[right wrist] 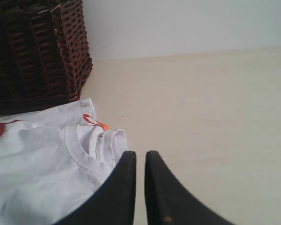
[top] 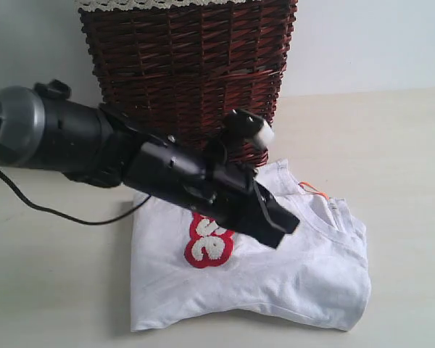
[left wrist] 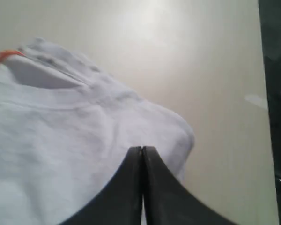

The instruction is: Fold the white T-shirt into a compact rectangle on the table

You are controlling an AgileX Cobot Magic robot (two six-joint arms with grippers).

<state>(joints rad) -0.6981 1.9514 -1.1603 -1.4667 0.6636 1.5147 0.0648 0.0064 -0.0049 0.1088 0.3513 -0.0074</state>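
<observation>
The white T-shirt (top: pixel 290 279) lies on the table (top: pixel 391 145), on the near side of the dark wicker basket (top: pixel 188 72) and slightly right of centre. It lies in a rough rectangle, with its far edge close to the basket base. The red patch (top: pixel 206 243) with fuzzy white letters faces up on the left portion. The ribbed collar (right wrist: pixel 82 157) and the orange tag (top: pixel 312 190) are at the far right portion. The left gripper (left wrist: pixel 142 151) reaches in from the left and is positioned above the middle of the shirt. Its fingers are pressed together with nothing between them. Contact with the cloth cannot be confirmed from these views. The right gripper (right wrist: pixel 140 157) is positioned beside the collar end of the shirt. Its fingers stand slightly apart, with a narrow empty gap between them. A black cable (top: pixel 51 210) hangs from the left arm.
</observation>
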